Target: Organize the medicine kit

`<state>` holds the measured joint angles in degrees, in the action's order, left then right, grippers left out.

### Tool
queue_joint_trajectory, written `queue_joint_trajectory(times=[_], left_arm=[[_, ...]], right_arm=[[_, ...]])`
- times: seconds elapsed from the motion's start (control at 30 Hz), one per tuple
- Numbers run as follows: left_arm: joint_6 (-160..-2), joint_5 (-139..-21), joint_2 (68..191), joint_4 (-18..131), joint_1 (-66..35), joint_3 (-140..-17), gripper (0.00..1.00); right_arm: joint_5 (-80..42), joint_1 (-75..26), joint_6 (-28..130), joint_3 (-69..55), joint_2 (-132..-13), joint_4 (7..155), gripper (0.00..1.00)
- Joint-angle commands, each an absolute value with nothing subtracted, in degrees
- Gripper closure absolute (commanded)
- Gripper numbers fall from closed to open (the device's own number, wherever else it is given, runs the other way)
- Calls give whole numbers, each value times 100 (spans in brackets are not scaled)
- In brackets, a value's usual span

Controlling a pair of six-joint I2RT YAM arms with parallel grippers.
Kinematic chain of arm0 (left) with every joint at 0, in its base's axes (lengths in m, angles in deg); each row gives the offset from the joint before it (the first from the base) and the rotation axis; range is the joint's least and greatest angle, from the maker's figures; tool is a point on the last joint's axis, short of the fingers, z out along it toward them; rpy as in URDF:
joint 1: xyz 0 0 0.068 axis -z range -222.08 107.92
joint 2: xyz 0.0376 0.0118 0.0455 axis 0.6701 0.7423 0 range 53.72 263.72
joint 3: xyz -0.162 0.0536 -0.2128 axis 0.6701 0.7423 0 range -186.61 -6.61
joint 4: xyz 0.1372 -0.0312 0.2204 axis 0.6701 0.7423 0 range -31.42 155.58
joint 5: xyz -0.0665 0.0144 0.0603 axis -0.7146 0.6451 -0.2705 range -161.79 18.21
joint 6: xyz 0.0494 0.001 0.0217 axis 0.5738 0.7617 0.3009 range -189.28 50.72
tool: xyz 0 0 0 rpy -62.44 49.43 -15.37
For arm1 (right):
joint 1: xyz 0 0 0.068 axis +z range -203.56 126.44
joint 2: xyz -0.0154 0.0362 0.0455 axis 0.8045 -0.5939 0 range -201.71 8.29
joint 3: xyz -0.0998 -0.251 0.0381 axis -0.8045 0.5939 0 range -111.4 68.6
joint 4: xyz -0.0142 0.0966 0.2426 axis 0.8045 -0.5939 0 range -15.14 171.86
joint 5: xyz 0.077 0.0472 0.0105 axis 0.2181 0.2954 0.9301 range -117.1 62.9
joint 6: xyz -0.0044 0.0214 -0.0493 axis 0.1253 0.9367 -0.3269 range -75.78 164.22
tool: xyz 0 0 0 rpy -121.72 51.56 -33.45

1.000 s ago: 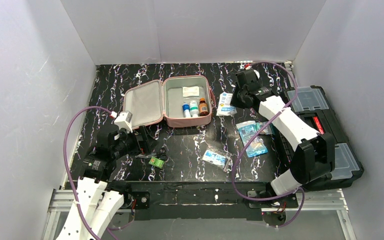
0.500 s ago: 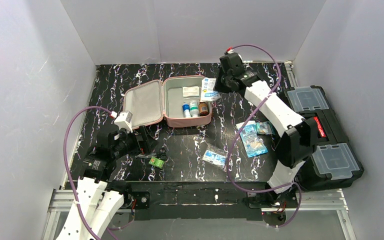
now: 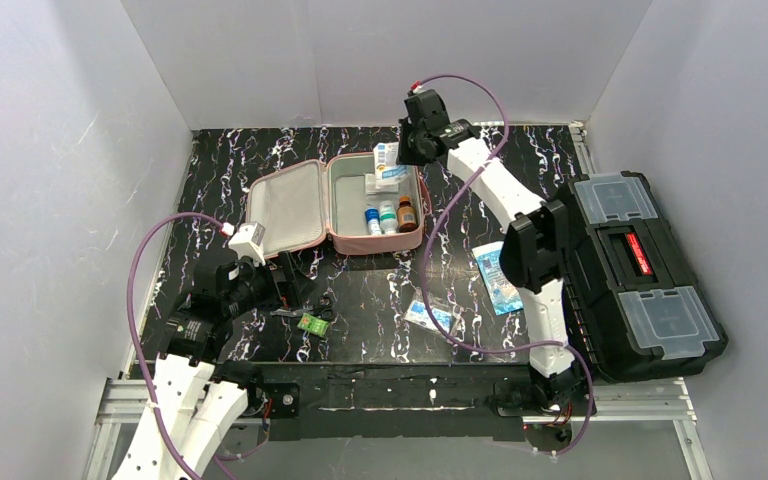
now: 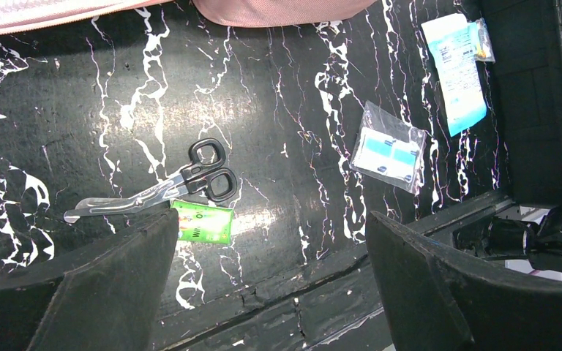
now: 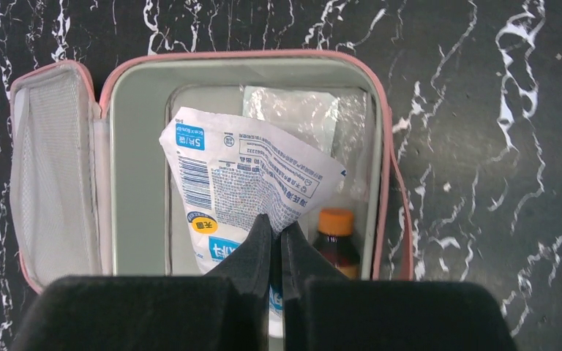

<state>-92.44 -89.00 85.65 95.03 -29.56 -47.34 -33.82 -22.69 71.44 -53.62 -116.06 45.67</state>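
The pink medicine kit lies open at the table's middle back, lid to the left, grey lining showing. Inside are three small bottles, one amber with an orange cap, and a clear packet. My right gripper is shut on a white and blue printed packet and holds it over the kit's tray. My left gripper is open and empty above the near left table, close to black scissors and a green packet.
A black toolbox with clear compartments stands at the right. A blue packet and a clear packet with blue strips lie on the black marbled table between kit and toolbox. White walls enclose the table.
My right arm has swung left from beside the kit, carrying the white and blue packet until it hangs over the kit's tray. The left arm has not moved.
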Motion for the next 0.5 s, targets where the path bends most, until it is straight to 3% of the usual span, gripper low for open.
queue_joint_trajectory(times=[0.0, 0.47], left_arm=[[-9204, -8979, 8558, 9523, -2948, -4729, 1], [-9207, -8955, 8673, 9534, -2949, -4731, 1]], right_arm=[[-3203, -2253, 6855, -6140, -12096, 4536, 99], [-3063, -2412, 6990, -6646, -13081, 4462, 95]])
